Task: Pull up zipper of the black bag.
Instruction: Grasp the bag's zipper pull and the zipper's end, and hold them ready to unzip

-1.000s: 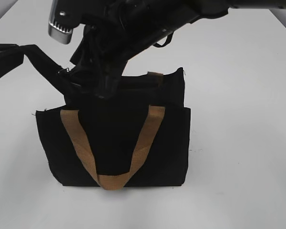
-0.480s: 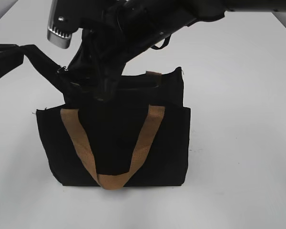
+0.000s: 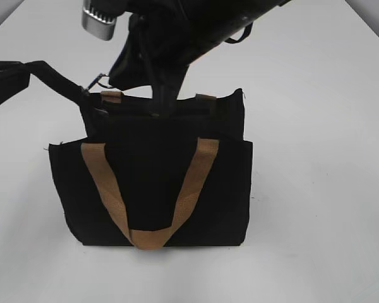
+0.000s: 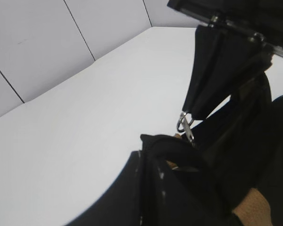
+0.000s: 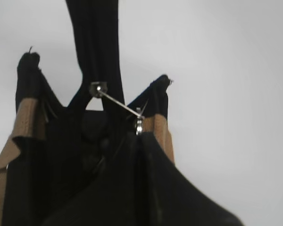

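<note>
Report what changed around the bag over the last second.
The right arm moved rightward and up along the top edge of the black bag, uncovering the rear tan strap at the left. The left gripper stayed at the bag's upper left corner; the bag and its front handle did not shift. Zipper travel cannot be seen.

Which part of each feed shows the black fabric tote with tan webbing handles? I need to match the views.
Exterior view: the black fabric tote stands upright at centre frame on the white table.
Left wrist view: it fills the lower right, seen close and partly cut off.
Right wrist view: it takes up the lower left and centre.
Shared landmark: the tan webbing handles.
</note>
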{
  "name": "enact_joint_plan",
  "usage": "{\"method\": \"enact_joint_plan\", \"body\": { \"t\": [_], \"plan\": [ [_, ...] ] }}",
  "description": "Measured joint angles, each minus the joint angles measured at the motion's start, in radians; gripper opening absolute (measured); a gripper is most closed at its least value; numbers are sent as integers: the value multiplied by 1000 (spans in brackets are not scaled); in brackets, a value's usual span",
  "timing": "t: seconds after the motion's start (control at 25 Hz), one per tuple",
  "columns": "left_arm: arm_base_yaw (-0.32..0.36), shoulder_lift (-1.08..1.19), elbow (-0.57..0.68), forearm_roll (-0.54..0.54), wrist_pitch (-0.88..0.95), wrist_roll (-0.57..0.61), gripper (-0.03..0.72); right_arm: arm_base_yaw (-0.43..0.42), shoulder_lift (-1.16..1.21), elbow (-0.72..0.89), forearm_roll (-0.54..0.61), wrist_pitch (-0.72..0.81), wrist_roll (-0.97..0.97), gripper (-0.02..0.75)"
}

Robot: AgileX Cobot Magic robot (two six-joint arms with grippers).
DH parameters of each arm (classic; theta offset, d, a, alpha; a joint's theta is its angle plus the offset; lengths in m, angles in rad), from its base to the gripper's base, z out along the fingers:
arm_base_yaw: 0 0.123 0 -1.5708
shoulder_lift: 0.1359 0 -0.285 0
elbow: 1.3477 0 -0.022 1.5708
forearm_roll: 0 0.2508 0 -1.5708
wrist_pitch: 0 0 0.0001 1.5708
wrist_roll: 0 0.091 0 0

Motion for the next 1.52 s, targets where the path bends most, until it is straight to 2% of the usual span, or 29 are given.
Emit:
{"method": "enact_joint_plan", "body": {
  "t": [0.16,0.44,0.72,1.08,1.32,1.52],
  "plan": [
    [0,0,0,-11,16,0,3,-16,-12,0,-77,79,91,-1],
    [0,0,0,-90,109,0,3,-16,-13,-1,-153,185,174,-1],
    [-1,0,0,-219,246,0,3,-16,-13,-1,-206,206,221,-1],
    [-2,0,0,-305,399,0,3,-16,-52,-1,-269,243,303,-1],
    [0,0,0,-324,528,0,3,-23,-94,-1,-381,345,400,-1],
    [0,-1,0,-332,555,-1,3,-23,-118,-1,-436,414,481,-1]
  ]
}}
